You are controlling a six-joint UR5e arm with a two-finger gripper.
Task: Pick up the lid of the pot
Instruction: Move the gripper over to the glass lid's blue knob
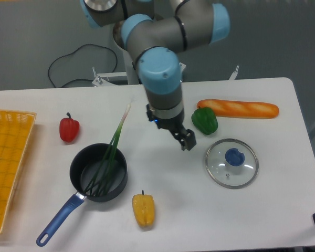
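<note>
Stretching beneath everything, the white surface (199,220) gives the arm (160,73) low, level ground to work down onto. The arm hangs over its far middle, between pan and lid but short of both, so it probably needs to swing across before lowering. The black pan (122,179) sits upright, and a green stalk (115,140) pokes out over its rim, seemingly too long to fit inside. The pot lid (218,164) lies flat on the surface, near the green pepper (205,121). The fingers (188,139) look spread well apart with nothing between them, as suits an approach, though the wrist hides much of the gap. The lid's blue knob (235,156) faces up, likely the best hold, since smooth glass could slip.
</note>
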